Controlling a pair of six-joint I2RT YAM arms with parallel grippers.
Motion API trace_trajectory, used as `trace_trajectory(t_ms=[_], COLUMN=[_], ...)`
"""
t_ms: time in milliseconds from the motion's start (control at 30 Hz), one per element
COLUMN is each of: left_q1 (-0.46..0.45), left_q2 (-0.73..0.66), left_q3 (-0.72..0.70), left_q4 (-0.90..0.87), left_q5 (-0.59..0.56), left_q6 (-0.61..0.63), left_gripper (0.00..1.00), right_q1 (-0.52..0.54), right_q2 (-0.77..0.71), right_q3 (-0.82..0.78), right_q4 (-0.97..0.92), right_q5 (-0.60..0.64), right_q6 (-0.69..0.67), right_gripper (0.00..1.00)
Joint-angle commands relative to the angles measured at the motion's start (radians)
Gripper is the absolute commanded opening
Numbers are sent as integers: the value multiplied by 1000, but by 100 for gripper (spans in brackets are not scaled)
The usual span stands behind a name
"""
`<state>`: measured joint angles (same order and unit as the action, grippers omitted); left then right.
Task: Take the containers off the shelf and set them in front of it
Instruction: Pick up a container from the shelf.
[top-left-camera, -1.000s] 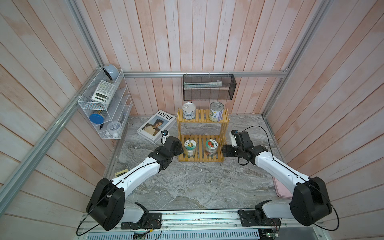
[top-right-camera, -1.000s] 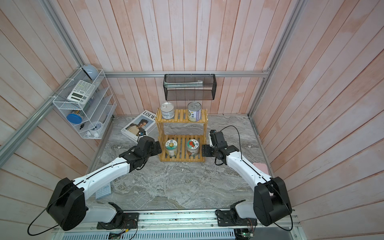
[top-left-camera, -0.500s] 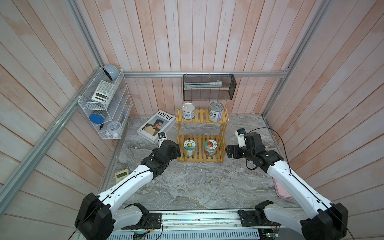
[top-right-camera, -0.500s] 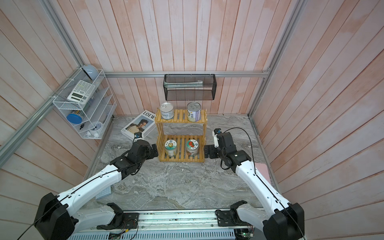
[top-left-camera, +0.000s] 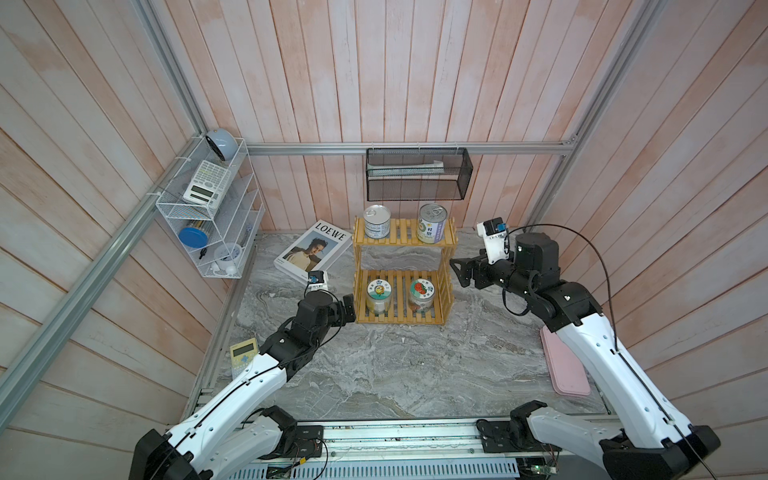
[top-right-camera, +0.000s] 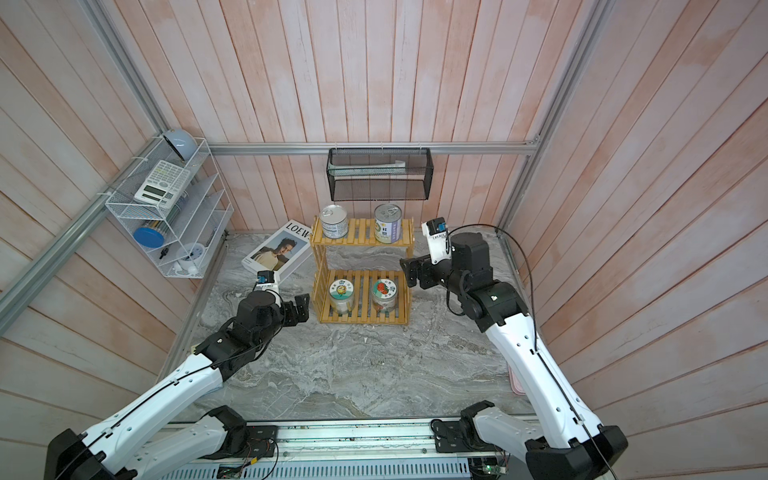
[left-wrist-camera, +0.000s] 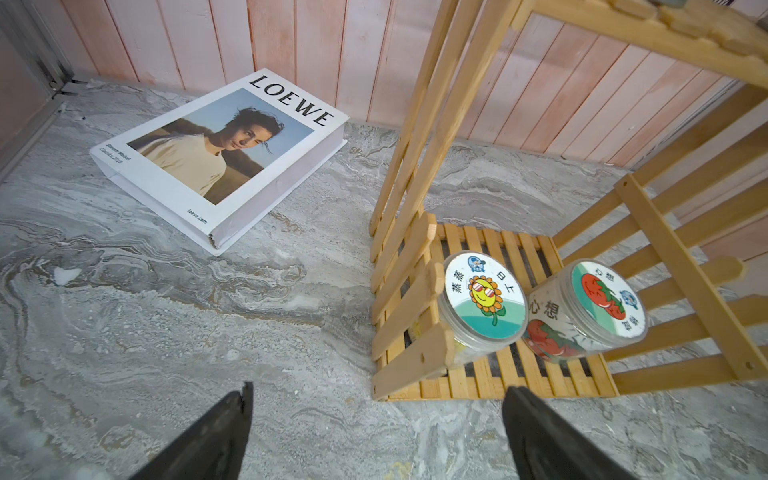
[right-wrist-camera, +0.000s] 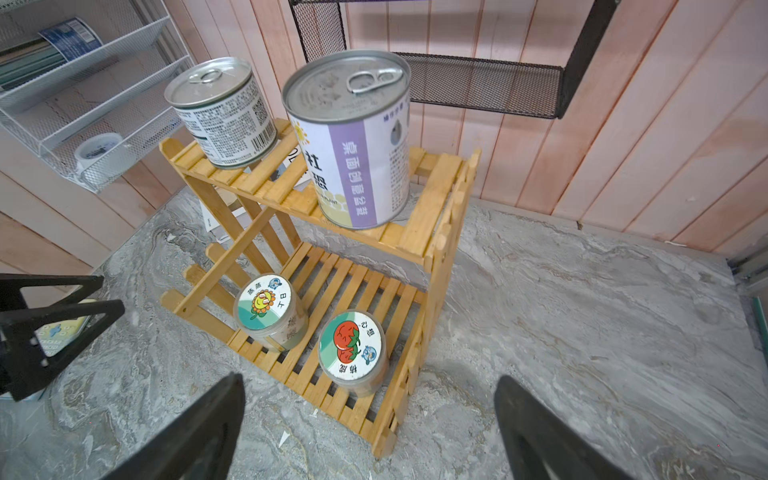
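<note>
right arm (top-left-camera: 598, 353) now higher, off the shelf (top-left-camera: 401, 236) side edge; both jaws wide, empty

Pink planks, grey marble and a honey-yellow shelf (top-left-camera: 402, 237).
The slatted shelf carries a shorter can (top-left-camera: 377, 226), silver-topped with a white label of dense dark print, and a taller can (top-left-camera: 432, 228), white with a purple band and pale yellow honeycomb at its foot. Below, the flower jar (top-left-camera: 379, 291) wears a white-and-teal lid with a yellow sunflower in red glasses; the tomato jar (top-left-camera: 422, 289) shows red tomatoes on teal and white. The bench (top-left-camera: 395, 365) is veined grey and white, the walls (top-left-camera: 415, 75) washed-pink boards. A white book (top-left-camera: 312, 252) reads LOEWE in black; the wire rack (top-left-camera: 178, 210) is white, the mesh basket (top-left-camera: 415, 193) black, the tray (top-left-camera: 567, 370) pink.
</note>
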<state>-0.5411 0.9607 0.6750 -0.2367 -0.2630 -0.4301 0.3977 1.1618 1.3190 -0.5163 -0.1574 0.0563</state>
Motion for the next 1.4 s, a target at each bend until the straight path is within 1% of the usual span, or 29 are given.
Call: trace_trajectory(t_ms=[0,33,167,333,467,900,1133,1200,1367], left_q1=[20,24,27,31,36,51,63,66,69], left_q2=[-37,-46,-61,-60,-61,-59,-58,-54,-49], left_q3=[-55,-65,-78,-76,-80,-91,-92,-92,-94], left_q4=[68,80,87,89,95,109,107,109,111], left_q5=[100,120,139,145,145,163,163,165,165], left_q6=[-18,-18,-21,-17,-12,-12,-13,-15,-16], left_gripper=[100,100,100,100,100,100,100,100,100], right_q1=[-2,-2,-3,-3,-2,-3,-3,-2,-3], right_q2=[66,93,181,265,312,462,508,515,512], right_q3=[70,95,171,244,277,388,405,411,402], right_q4=[46,53,82,109,130,166,180,178,180], right_q5=[-63,-75,-106,-93,-80,-125,-130,-127,-131], right_q6=[-48,-55,-58,-62,-69,-50,-39,-40,-47], right_gripper=[98,98,98,98,98,98,98,92,70])
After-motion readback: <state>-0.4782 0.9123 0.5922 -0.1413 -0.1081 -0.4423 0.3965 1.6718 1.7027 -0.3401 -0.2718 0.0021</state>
